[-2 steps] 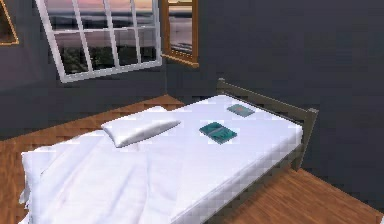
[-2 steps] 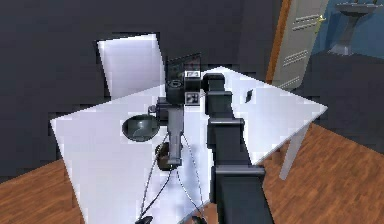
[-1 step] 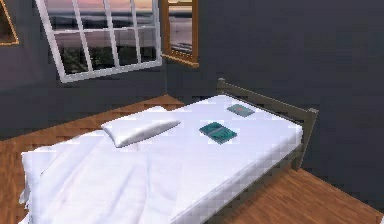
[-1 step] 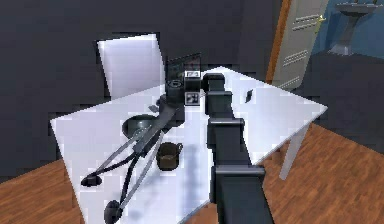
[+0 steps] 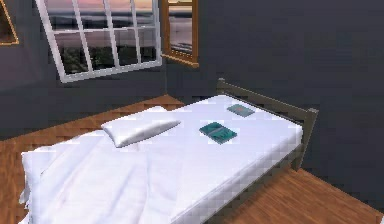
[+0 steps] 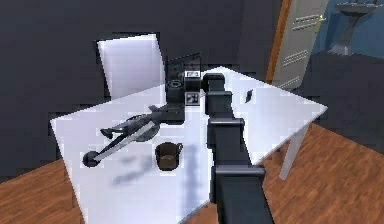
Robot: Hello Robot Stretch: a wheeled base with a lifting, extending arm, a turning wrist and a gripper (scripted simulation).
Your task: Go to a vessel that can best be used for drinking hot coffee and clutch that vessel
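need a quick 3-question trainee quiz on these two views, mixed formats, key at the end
1. True or false: the brown mug stands on the white table.
2. What lies on the bed besides the pillow? A) two flat book-like things B) a lamp C) a plate
3. In the arm side view, is the brown mug on the picture's left or right of the arm?

Key: 1 true; 2 A; 3 left.
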